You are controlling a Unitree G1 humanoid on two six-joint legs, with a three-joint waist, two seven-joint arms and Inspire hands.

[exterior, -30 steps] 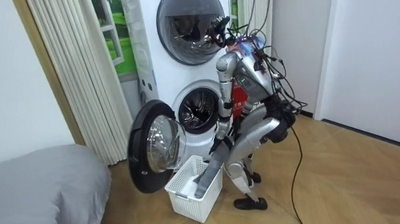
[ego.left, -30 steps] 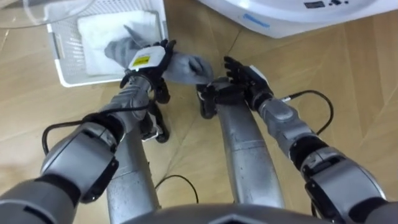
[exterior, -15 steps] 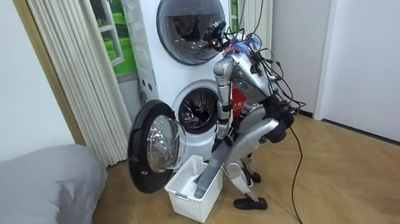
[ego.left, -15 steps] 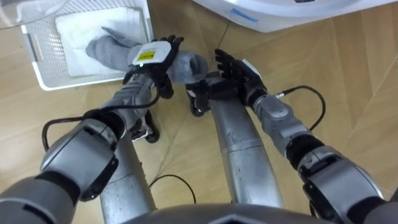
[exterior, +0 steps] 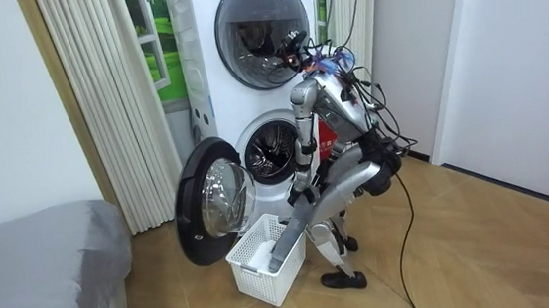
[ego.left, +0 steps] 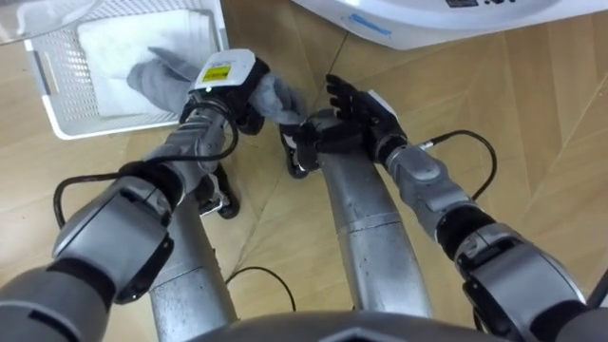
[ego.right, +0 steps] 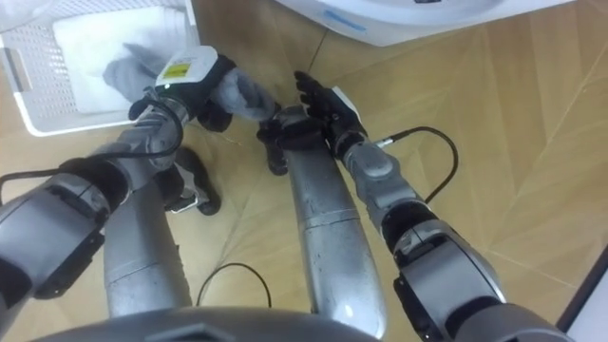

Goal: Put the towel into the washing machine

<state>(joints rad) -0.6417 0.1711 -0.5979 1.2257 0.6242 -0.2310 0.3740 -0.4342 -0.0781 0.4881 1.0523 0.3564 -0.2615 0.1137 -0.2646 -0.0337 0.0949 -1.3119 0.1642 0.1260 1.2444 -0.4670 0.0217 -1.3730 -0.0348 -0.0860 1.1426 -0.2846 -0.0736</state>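
Wooden floor (ego.left: pixel 532 104); basket (ego.left: pixel 59 81), washing machine (exterior: pixel 214 119) (door open)

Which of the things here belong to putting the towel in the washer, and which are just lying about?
Job: grey towel, gripped by left hand; white basket under it; lower washing machine, door open; right hand, open.
Lying about: white cloth in basket; upper machine; bed; curtain.

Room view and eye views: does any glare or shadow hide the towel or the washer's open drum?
Room view: the glass of the open door carries pale reflections, but the drum behind it is evenly lit and unobscured. Left eye view: the light is even and there is no glare on the grey towel, which the left hand grips beside the basket; the right hand is open nearby.
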